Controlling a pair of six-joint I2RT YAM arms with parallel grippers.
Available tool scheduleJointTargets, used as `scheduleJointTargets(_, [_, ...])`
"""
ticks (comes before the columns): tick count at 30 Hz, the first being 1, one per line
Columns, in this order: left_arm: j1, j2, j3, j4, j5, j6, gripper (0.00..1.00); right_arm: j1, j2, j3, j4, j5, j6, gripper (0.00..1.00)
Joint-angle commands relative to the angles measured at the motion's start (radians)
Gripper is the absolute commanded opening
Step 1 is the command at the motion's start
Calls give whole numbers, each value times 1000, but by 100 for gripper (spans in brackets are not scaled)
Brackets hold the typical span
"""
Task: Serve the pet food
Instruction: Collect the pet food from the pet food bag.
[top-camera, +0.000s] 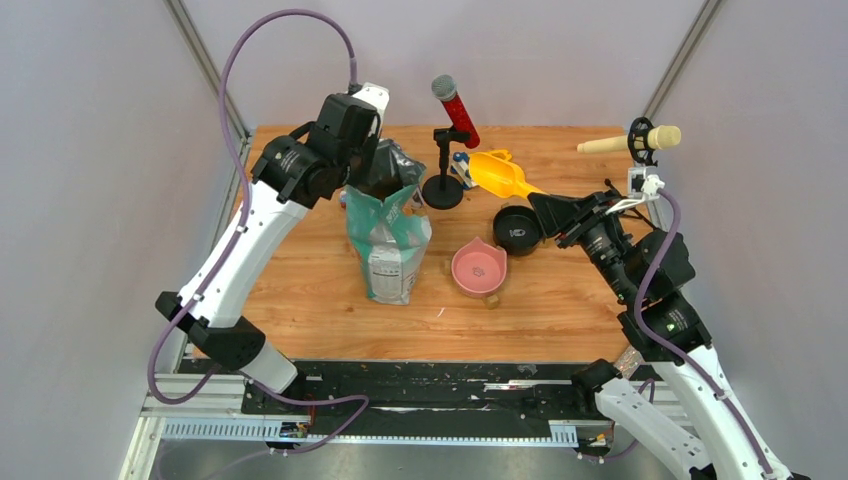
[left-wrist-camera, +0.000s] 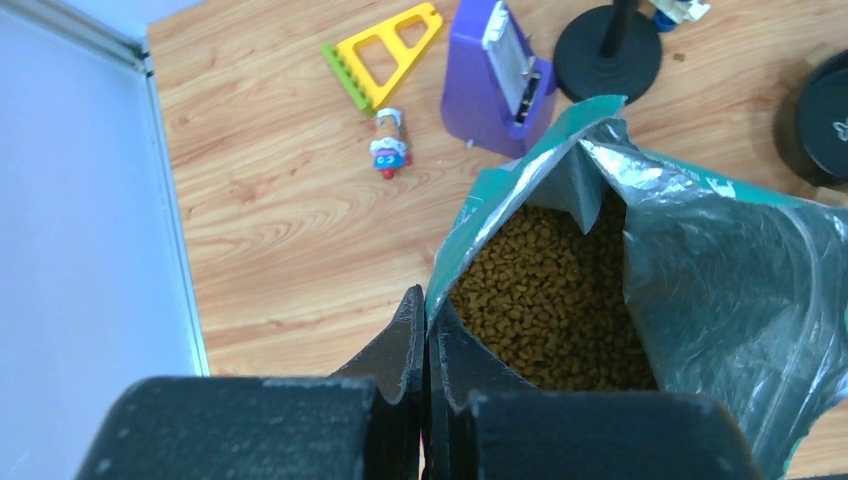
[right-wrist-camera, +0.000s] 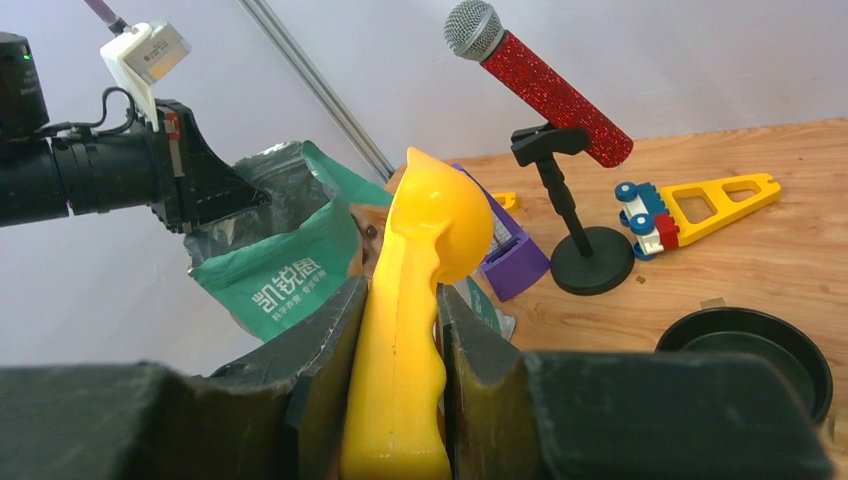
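Left gripper (left-wrist-camera: 424, 310) pinched tight on the bag (top-camera: 390, 250) rim. The bag stands upright, mouth up, kibble (left-wrist-camera: 545, 290) inside, with bare table (left-wrist-camera: 270, 220) to its left. Right gripper (right-wrist-camera: 400, 297) clamps the scoop (right-wrist-camera: 432, 225) handle.

Bright, even overhead light, faint soft shadows on the desk (top-camera: 300, 290), dull glare off the foil lining of the bag (left-wrist-camera: 720, 270) just right of the left pincer (left-wrist-camera: 425, 305), right pincer (right-wrist-camera: 400, 300) dark and blurred up close, scoop (right-wrist-camera: 432, 215) between its fingers vivid, slightly soft, backdrop beyond sharp.
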Motion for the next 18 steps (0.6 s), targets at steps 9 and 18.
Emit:
scheduleJointTargets(9, [-72, 105, 164, 192, 150, 17, 0, 2, -12, 49, -61, 122, 10, 0])
scheduleJointTargets(18, [-215, 161, 170, 255, 186, -35, 0, 2, -73, 133, -201, 317, -3, 0])
